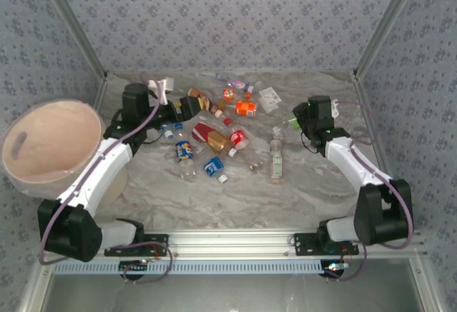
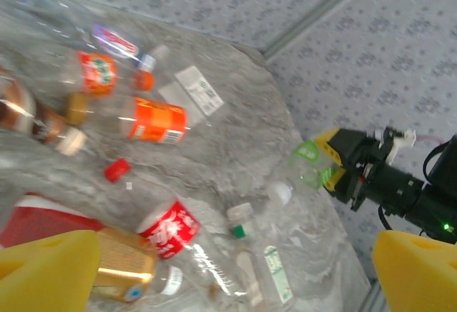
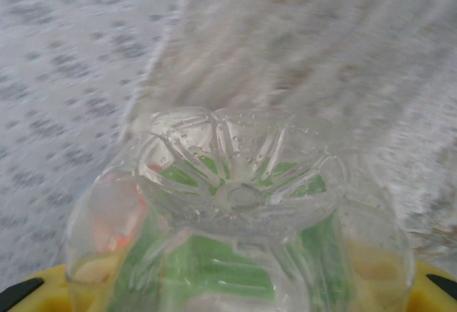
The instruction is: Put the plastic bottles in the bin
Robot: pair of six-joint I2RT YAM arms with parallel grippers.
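Several crushed plastic bottles lie scattered mid-table: a red-labelled one (image 1: 239, 139) (image 2: 170, 228), an orange-labelled one (image 1: 245, 108) (image 2: 158, 120), two blue-labelled ones (image 1: 185, 151) and a clear one with a white-green label (image 1: 276, 158) (image 2: 273, 263). My left gripper (image 1: 191, 106) (image 2: 228, 273) hovers over the pile's left side, open, its yellow fingers (image 2: 44, 269) wide apart with nothing held. My right gripper (image 1: 305, 121) (image 3: 235, 305) is shut on a green-labelled bottle (image 1: 295, 123) (image 2: 311, 160) (image 3: 239, 198), lifted at the right. The pinkish-beige bin (image 1: 50, 144) stands at the far left.
A white label scrap (image 2: 199, 88) lies loose among the bottles. A gold-labelled bottle (image 2: 123, 260) rests close to my left finger. Patterned walls and metal frame posts enclose the table. Bare marble surface stretches along the front.
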